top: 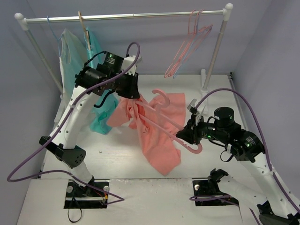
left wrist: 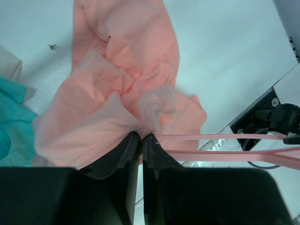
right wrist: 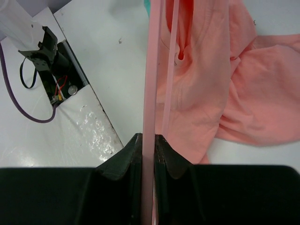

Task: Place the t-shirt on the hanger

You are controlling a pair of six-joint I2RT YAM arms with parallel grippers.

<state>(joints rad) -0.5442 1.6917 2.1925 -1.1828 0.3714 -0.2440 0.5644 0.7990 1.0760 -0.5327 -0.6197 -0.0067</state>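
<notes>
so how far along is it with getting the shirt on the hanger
Done: both are gripped, the right gripper shut on the hanger, the left gripper pinching bunched t-shirt. In hand: the hanger's far end sits among the fabric while its near end is bare. Left: spreading the shirt over both shoulders; it hangs crumpled for now.

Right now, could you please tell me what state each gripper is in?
Left gripper: closed, holding the t-shirt.
Right gripper: closed, holding the hanger.
</notes>
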